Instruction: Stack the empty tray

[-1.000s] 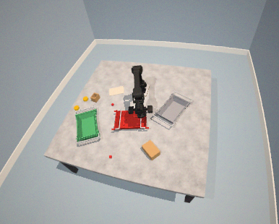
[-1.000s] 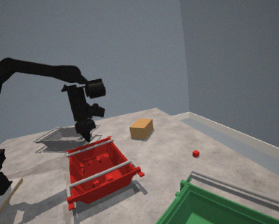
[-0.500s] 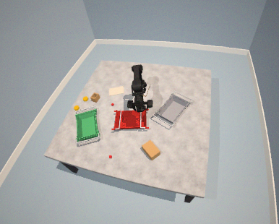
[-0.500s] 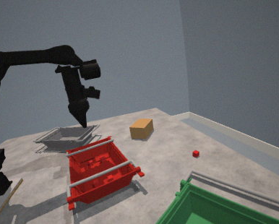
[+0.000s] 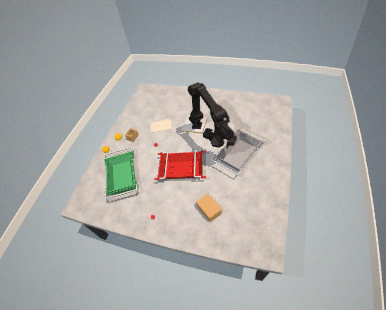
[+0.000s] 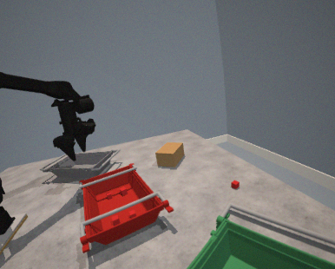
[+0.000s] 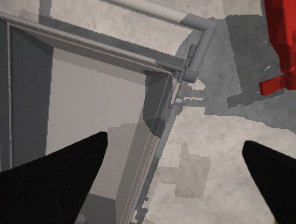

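The loaded red tray (image 5: 179,176) (image 6: 128,227) (image 7: 281,30) stands upright with small red blocks (image 6: 114,219) on its floor. Its two wire bars lie across its top: one bar (image 5: 165,166) (image 6: 121,208) and the other bar (image 5: 195,165) (image 6: 108,178). The empty grey tray (image 5: 239,150) (image 6: 75,173) (image 7: 90,90) stands upright beside it, its bars out over its ends; one of these bars (image 7: 150,10) shows in the wrist view. My gripper (image 6: 79,154) (image 7: 173,142) is open and empty above the grey tray's side wall, one finger over the inside, the other over the outside.
A green tray (image 5: 121,172) (image 6: 266,244) stands beyond the red tray. An orange box (image 5: 209,207) (image 6: 169,155), red cubes (image 5: 153,217) (image 6: 235,185), yellow discs (image 5: 118,136), a brown block (image 5: 131,134) and a flat cream plate (image 5: 161,125) lie around.
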`<control>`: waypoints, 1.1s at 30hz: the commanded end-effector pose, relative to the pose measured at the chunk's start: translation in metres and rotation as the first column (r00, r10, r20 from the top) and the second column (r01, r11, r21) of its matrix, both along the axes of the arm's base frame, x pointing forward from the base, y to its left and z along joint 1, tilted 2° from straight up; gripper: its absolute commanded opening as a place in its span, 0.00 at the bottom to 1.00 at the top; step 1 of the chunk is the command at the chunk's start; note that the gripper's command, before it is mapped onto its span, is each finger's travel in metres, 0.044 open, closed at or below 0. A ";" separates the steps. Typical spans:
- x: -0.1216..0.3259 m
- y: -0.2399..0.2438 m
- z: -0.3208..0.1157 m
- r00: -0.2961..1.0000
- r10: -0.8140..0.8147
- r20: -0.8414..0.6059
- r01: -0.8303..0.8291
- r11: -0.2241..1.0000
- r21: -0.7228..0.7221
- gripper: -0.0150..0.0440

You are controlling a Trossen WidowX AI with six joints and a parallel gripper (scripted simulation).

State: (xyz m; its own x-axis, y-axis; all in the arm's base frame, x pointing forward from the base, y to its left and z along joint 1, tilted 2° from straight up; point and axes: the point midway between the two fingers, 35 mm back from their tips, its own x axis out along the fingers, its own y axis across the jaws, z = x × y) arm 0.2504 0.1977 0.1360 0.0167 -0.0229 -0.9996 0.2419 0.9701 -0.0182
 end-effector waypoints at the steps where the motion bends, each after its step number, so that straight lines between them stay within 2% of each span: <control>1: -0.061 0.031 -0.015 0.983 -0.181 0.002 0.181 0.983 0.015 1.00; 5: -0.077 0.038 -0.020 0.971 -0.238 -0.001 0.238 0.971 0.021 1.00; 15: -0.076 0.038 -0.024 0.971 -0.238 -0.001 0.238 0.971 0.021 1.00; 33: -0.075 0.041 -0.099 0.970 -0.245 -0.001 0.244 0.969 0.021 1.00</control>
State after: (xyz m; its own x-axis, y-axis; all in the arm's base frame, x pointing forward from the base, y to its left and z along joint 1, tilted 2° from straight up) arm 0.1762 0.2392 0.0494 0.0163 -0.0083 -0.9998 0.4680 0.8837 0.0003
